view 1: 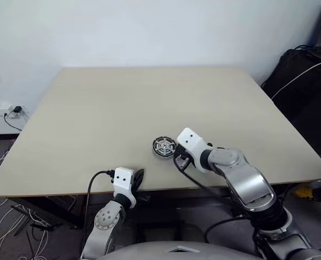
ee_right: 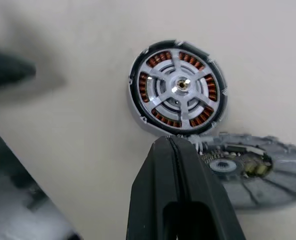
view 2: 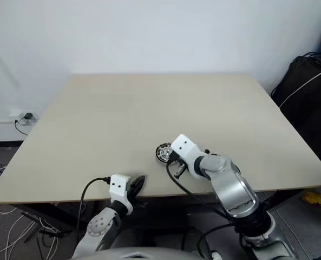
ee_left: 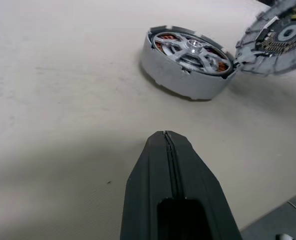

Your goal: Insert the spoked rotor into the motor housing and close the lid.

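Silvery metal motor housing (ee_right: 177, 87), matt table (view 1: 122, 108)

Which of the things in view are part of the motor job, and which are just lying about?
Part of the job: motor housing, spoked rotor already seated in it, lid open beside it.
Lying about: black bag, floor cables, wall socket.

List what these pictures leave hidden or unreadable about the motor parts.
- Lid: near part hidden by the right tool in the right wrist view; cut by the edge in the left wrist view.
- Motor housing: partly behind the right wrist in the right eye view.
- Spoked rotor: whether fully seated cannot be told.
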You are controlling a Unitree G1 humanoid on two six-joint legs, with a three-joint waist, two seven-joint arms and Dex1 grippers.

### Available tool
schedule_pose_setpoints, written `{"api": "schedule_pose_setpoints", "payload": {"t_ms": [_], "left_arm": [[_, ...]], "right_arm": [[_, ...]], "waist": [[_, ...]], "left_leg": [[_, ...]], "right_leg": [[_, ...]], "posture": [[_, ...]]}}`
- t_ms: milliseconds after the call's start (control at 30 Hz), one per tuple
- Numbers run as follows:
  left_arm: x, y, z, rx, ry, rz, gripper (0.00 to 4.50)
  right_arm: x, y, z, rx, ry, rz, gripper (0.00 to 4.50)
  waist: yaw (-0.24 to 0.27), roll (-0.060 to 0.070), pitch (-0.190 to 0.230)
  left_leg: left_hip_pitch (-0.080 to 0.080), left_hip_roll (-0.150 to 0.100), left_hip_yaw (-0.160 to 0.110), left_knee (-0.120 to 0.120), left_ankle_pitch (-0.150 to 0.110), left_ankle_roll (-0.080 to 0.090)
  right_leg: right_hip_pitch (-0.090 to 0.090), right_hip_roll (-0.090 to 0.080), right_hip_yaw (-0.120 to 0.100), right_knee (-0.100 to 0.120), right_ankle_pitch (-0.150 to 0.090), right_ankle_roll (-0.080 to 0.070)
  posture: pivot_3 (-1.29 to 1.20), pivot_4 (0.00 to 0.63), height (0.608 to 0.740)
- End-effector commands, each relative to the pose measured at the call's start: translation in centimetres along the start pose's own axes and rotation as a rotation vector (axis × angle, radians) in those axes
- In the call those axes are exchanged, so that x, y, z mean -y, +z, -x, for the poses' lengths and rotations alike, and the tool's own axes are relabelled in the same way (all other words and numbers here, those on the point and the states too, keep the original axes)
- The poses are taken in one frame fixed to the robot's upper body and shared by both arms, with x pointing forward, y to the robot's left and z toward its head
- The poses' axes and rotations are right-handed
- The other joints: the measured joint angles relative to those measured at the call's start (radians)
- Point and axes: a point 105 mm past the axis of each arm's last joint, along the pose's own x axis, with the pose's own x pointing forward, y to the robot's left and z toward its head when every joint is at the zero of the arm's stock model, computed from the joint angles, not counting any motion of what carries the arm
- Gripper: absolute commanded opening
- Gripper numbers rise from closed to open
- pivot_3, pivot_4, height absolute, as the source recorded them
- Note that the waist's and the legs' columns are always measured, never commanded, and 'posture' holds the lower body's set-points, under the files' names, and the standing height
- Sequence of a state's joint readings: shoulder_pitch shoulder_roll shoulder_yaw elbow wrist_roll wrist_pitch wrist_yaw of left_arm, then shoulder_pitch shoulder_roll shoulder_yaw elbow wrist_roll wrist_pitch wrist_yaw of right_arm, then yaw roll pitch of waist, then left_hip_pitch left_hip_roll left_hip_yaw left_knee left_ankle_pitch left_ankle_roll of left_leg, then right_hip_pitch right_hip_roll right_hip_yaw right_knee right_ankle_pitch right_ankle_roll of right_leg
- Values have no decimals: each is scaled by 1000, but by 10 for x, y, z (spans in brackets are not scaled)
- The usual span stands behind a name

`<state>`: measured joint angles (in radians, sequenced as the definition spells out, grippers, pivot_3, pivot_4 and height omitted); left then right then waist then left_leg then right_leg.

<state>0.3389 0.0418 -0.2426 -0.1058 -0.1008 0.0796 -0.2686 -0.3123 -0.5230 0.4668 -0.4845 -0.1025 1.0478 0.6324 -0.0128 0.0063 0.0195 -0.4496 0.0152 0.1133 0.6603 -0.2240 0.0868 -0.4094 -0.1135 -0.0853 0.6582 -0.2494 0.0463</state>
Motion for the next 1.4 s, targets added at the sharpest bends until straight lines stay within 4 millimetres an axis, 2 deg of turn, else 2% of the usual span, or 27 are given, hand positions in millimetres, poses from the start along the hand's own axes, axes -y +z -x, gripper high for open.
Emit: {"api": "schedule_pose_setpoints", "payload": {"t_ms": [33,300,433,567,733,933,1067,1200,1300,1400], "left_arm": [[3,7,-1,35,-14,-2,0],[5,13,2,45,-3,-5,0],[4,16,3,45,-1,-8,0],[4,17,4,44,-5,-10,0],[5,18,4,39,-13,-10,0],[6,19,3,36,-21,-13,0],[6,19,3,33,-26,-14,0],[6,19,2,32,-29,-14,0],[5,19,2,31,-26,-11,0],[4,17,2,30,-21,-8,0]], "right_arm": [[1,19,-4,98,-5,185,10],[1,45,-3,281,-21,237,10],[0,68,7,478,-60,264,10],[2,89,22,689,-152,197,10],[1,98,36,828,-227,139,10],[-1,101,44,890,-256,101,10],[-6,91,34,790,-184,83,10],[-17,67,14,546,-46,16,10],[-31,55,10,450,96,-52,10],[-42,32,6,310,198,-55,10]], "waist": [[1,-1,0],[3,-3,2],[4,-3,2],[3,-5,3],[3,-5,3],[3,-5,4],[3,-5,4],[4,-5,3],[4,-5,3],[4,-5,3]], "left_leg": [[0,0,0,0,0,0],[0,0,0,1,0,0],[0,0,0,1,0,0],[0,1,0,1,0,0],[0,1,0,1,0,0],[1,1,0,1,0,0],[1,1,0,1,0,0],[1,1,0,1,0,0],[1,1,0,1,0,0],[1,1,0,1,0,0]], "right_leg": [[0,0,0,0,0,0],[1,0,0,0,1,1],[1,0,0,0,1,2],[1,0,0,0,1,2],[1,1,0,0,1,2],[2,1,0,0,1,2],[2,1,0,0,1,2],[1,0,1,0,4,-3],[1,0,0,0,4,-3],[1,0,0,0,4,-3]], "posture": [[0,0,740],[0,0,740],[0,0,740],[0,0,740],[0,0,740],[0,0,740],[0,0,740],[0,0,740],[0,0,740],[0,0,740]]}}
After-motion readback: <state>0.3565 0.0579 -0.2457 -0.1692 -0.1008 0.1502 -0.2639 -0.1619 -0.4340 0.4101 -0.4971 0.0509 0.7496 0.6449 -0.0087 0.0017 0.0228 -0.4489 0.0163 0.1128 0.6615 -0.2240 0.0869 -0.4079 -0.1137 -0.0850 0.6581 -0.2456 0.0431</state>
